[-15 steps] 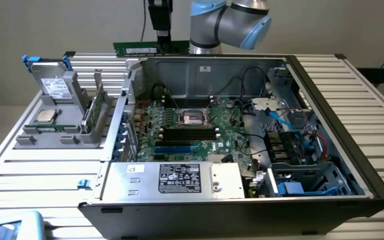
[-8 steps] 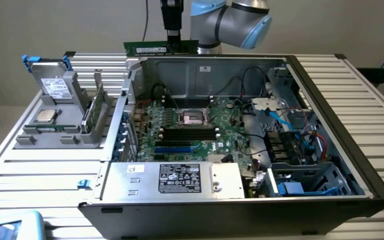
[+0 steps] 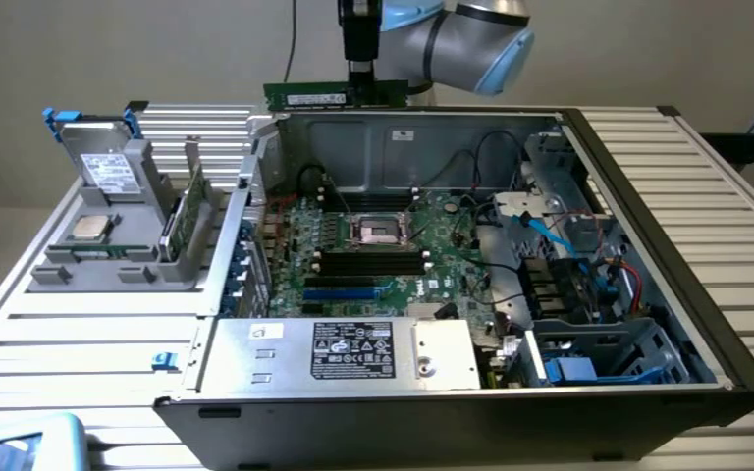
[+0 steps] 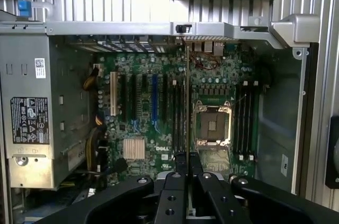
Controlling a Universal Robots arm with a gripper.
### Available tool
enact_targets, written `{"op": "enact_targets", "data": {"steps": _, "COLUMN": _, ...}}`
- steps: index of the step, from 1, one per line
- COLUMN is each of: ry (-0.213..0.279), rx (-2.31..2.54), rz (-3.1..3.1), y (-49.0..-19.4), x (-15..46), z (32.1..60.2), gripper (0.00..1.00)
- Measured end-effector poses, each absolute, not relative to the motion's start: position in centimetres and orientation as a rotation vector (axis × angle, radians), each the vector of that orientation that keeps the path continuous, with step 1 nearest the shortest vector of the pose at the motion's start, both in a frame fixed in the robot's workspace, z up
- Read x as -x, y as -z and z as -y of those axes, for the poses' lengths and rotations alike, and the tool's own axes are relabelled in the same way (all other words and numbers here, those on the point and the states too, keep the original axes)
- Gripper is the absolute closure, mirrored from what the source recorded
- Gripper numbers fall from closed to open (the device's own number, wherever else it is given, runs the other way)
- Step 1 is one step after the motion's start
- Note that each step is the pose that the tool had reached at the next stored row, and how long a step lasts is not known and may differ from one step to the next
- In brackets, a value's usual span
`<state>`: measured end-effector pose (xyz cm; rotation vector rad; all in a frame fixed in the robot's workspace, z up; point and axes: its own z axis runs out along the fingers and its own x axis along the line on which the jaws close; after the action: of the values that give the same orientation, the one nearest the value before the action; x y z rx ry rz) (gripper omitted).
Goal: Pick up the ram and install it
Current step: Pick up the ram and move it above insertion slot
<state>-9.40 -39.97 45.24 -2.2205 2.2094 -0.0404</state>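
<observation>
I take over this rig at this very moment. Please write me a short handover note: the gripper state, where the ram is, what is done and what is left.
Gripper: shut on the ram, gripping it a little off its middle.
Ram: held level in the air above the open computer case, touching nothing else. In the wrist view it is seen edge-on over the motherboard.
Done: the ram is picked up.
Left: it is not yet seated. The black memory slots beside the processor socket hold no stick.
</observation>
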Motion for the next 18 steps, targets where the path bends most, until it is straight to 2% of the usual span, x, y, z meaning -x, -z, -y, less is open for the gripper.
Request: {"op": "enact_targets", "data": {"steps": 18, "ry": 0.043, "rx": 2.197, "rz": -2.232, "y": -44.5, "x": 6.1, "z": 38.9, "gripper": 0.87}}
